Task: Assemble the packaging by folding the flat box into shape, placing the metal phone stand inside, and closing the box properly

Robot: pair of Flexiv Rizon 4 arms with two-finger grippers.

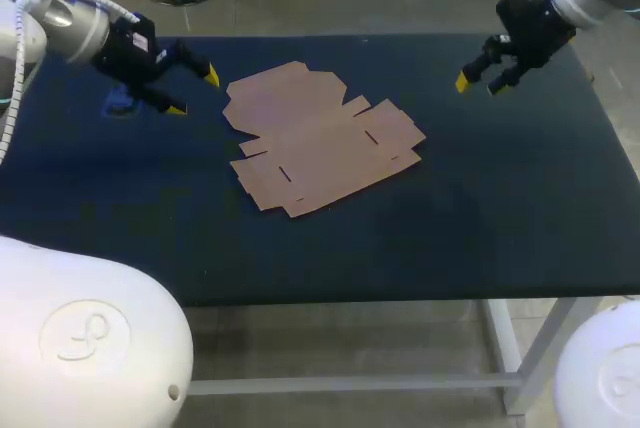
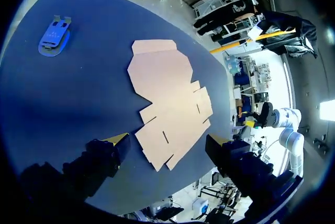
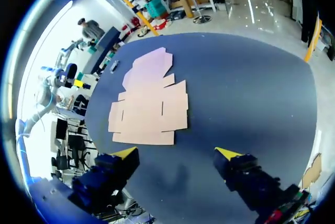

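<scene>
The flat brown cardboard box (image 1: 320, 138) lies unfolded on the middle of the dark blue table (image 1: 450, 228). A small blue phone stand (image 1: 118, 101) rests near the far left corner, partly hidden behind my left gripper (image 1: 195, 91). That gripper hovers open and empty just left of the cardboard. In the left wrist view the box (image 2: 167, 93) lies ahead of the open left gripper (image 2: 167, 140) and the stand (image 2: 54, 36) sits far off to one side. My right gripper (image 1: 478, 86) hangs open above the far right of the table. Its wrist view shows the box (image 3: 149, 103) well ahead of the empty right gripper (image 3: 177, 153).
Bare tabletop surrounds the cardboard, with wide room toward the front edge (image 1: 400, 293) and on the right side. Nothing else stands on the table.
</scene>
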